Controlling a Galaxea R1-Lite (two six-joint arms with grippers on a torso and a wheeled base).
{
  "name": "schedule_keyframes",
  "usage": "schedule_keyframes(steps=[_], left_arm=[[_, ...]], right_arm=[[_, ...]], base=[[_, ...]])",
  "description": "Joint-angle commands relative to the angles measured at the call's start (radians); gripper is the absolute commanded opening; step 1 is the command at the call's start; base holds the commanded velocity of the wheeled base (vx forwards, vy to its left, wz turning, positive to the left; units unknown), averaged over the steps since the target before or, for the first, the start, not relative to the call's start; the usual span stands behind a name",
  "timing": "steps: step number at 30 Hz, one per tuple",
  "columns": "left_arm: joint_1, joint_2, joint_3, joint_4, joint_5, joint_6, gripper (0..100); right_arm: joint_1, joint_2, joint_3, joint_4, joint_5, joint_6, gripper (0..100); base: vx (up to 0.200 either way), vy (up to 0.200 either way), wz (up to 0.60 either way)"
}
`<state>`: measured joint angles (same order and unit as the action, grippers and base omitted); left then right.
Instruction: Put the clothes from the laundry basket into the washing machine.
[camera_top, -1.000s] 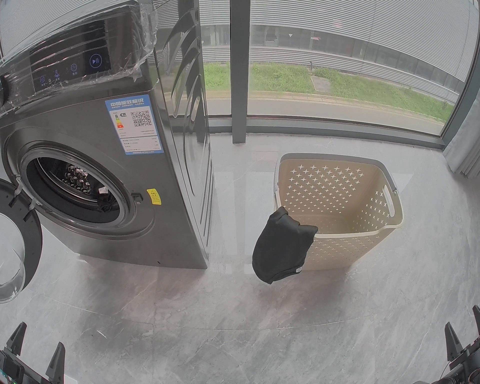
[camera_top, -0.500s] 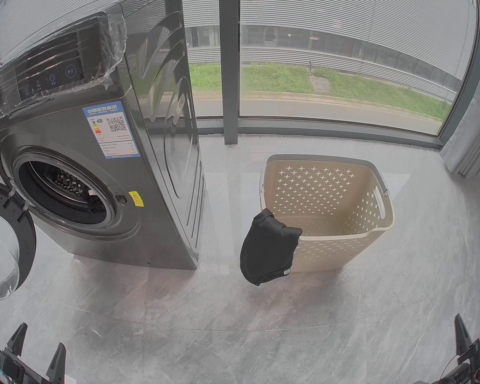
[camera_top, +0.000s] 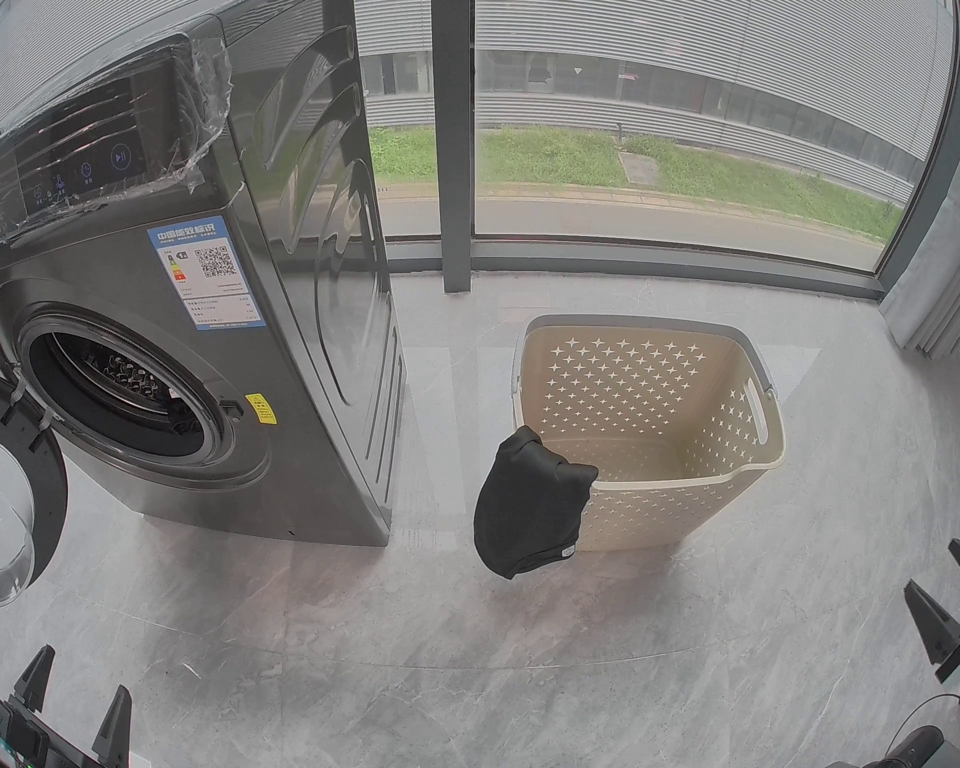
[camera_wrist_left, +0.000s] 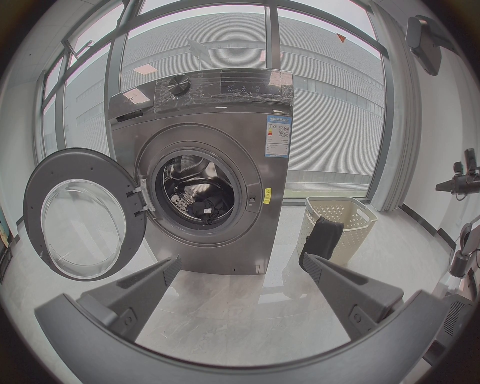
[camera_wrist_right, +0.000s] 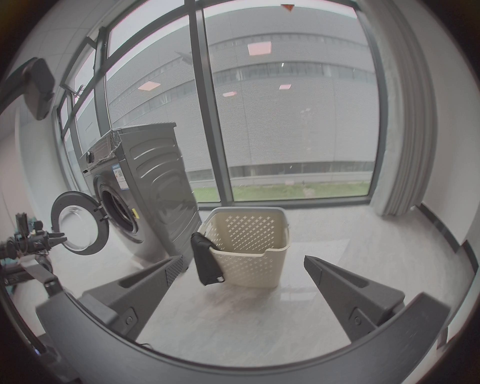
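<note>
- The laundry basket (camera_top: 680, 480), cream plastic pierced with star-shaped holes, stands upright on the grey floor (camera_top: 500, 650) with its top open.
- A black garment (camera_top: 528, 505) is draped over the basket's rim at the near corner on the robot's left. Most of it hangs down the outside wall, and a smaller fold sits on and just inside the rim.
- What shows of the basket's inner walls is bare.
- The washing machine (camera_top: 300, 300) stands to the left of the basket with a strip of floor between them. Its round door (camera_wrist_left: 82, 215) is swung wide on the side away from the basket, and dark clothes (camera_wrist_left: 207, 207) lie in the drum.
- The left gripper (camera_wrist_left: 240, 259) hangs well short of the basket on the machine's side, jaws spread and holding nothing.
- The right gripper (camera_wrist_right: 242, 260) is also well short of the basket, facing it, jaws spread and empty.
- The garment looks soft, limp and light. It should sag and trail once lifted, and a firm pinch will not harm it.
- The best hold is probably the bunched fold on top of the rim, where several layers stand proud of the plastic.
- Pinching the flat hanging panel risks catching one thin layer or pressing against the basket wall.
- Lifting straight up from the rim should free it without tipping the light basket.
</note>
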<state>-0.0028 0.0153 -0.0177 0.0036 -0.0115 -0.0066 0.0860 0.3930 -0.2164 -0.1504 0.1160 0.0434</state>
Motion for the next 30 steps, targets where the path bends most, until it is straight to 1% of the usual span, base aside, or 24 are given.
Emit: schedule_keyframes(steps=[1, 2, 3, 4, 5, 6, 7, 9, 13, 14, 17, 20, 25, 30], left_arm=[[0.000, -0.012, 0.016, -0.001, 0.002, -0.009, 100], [0.000, -0.012, 0.016, -0.001, 0.002, -0.009, 100], [0.000, -0.012, 0.016, -0.001, 0.002, -0.007, 100], [0.000, -0.012, 0.016, -0.001, 0.002, -0.006, 100], [0.000, -0.012, 0.016, -0.001, 0.002, -0.004, 100], [0.000, -0.012, 0.016, -0.001, 0.002, -0.004, 100], [0.000, -0.012, 0.016, -0.001, 0.002, -0.004, 100], [0.000, -0.012, 0.016, -0.001, 0.002, -0.007, 100], [0.000, -0.012, 0.016, -0.001, 0.001, -0.004, 100], [0.000, -0.012, 0.016, -0.001, 0.001, -0.004, 100], [0.000, -0.012, 0.016, -0.001, 0.002, -0.003, 100], [0.000, -0.012, 0.016, -0.001, 0.001, -0.009, 100], [0.000, -0.012, 0.016, -0.001, 0.001, -0.003, 100], [0.000, -0.012, 0.016, -0.001, 0.001, -0.006, 100]], right_arm=[[0.294, 0.759, -0.017, -0.336, 0.045, 0.108, 100], [0.339, 0.796, -0.020, -0.376, 0.011, 0.131, 100], [0.367, 0.817, -0.021, -0.400, -0.010, 0.151, 100], [0.410, 0.859, -0.023, -0.437, -0.045, 0.193, 100], [0.439, 0.886, -0.024, -0.460, -0.068, 0.217, 100], [0.451, 0.900, -0.026, -0.472, -0.079, 0.230, 100], [0.486, 0.946, -0.031, -0.512, -0.117, 0.259, 100], [0.508, 0.986, -0.032, -0.551, -0.145, 0.265, 100], [0.531, 1.069, -0.051, -0.621, -0.168, 0.265, 100], [0.531, 1.072, -0.052, -0.623, -0.170, 0.265, 100], [0.541, 1.124, -0.086, -0.630, -0.193, 0.270, 100], [0.557, 1.162, -0.118, -0.630, -0.208, 0.289, 100], [0.603, 1.190, -0.166, -0.629, -0.259, 0.331, 100], [0.607, 1.248, -0.193, -0.632, -0.263, 0.352, 100]], base=[[0.000, 0.000, 0.00], [0.000, 0.000, 0.00], [0.000, 0.000, 0.00], [0.000, 0.000, 0.00], [0.000, 0.000, 0.00], [0.000, 0.000, 0.00], [0.000, 0.000, 0.00], [0.000, 0.000, 0.00], [0.000, 0.000, 0.00], [0.000, 0.000, 0.00], [0.000, 0.000, 0.00], [0.000, 0.000, 0.00], [0.000, 0.000, 0.00], [0.000, 0.000, 0.00]])
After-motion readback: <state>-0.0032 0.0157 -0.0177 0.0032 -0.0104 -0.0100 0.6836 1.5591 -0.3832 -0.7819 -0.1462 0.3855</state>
